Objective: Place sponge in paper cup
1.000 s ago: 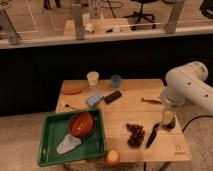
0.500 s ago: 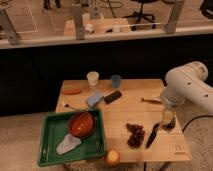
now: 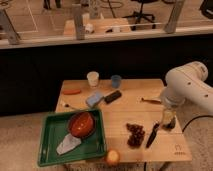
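Note:
The light-blue sponge (image 3: 94,98) lies on the wooden table (image 3: 125,110) left of centre, next to a black bar-shaped object (image 3: 112,96). The white paper cup (image 3: 93,79) stands upright at the table's back edge, with a small blue cup (image 3: 116,81) to its right. My white arm (image 3: 187,90) reaches in from the right. The gripper (image 3: 167,120) hangs low over the table's right side, far from the sponge and the paper cup.
A green tray (image 3: 50,150) at the front left holds a red-orange bowl (image 3: 81,124) and a pale cloth (image 3: 67,145). Dark grapes (image 3: 134,134), a black-handled tool (image 3: 152,135), an orange fruit (image 3: 113,158), a carrot (image 3: 71,92) and a small brown object (image 3: 149,101) lie on the table.

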Motion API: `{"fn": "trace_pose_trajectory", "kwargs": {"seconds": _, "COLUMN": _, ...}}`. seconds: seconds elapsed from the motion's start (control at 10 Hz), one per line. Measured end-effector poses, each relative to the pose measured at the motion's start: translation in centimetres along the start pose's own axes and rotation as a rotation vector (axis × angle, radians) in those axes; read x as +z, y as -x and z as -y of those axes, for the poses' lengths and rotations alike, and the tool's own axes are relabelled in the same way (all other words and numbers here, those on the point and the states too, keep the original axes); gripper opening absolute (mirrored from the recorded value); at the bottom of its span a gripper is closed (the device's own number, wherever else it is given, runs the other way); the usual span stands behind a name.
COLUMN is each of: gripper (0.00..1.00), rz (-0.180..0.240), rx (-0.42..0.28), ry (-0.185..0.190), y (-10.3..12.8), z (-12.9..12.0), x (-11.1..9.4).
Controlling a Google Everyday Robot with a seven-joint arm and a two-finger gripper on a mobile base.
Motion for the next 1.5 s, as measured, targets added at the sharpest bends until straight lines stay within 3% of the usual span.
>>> {"fn": "trace_pose_trajectory", "kwargs": {"seconds": 1.3, "gripper": 0.8, "rz": -0.004, "rx": -0.007, "ry": 0.002, "y": 0.1, "z": 0.1, "x": 0.2}}
{"fn": "trace_pose_trajectory", "kwargs": {"seconds": 1.5, "gripper": 0.8, "rz": 0.01, "rx": -0.044, "ry": -0.001, "y": 2.0, "z": 0.8, "x": 0.8}}
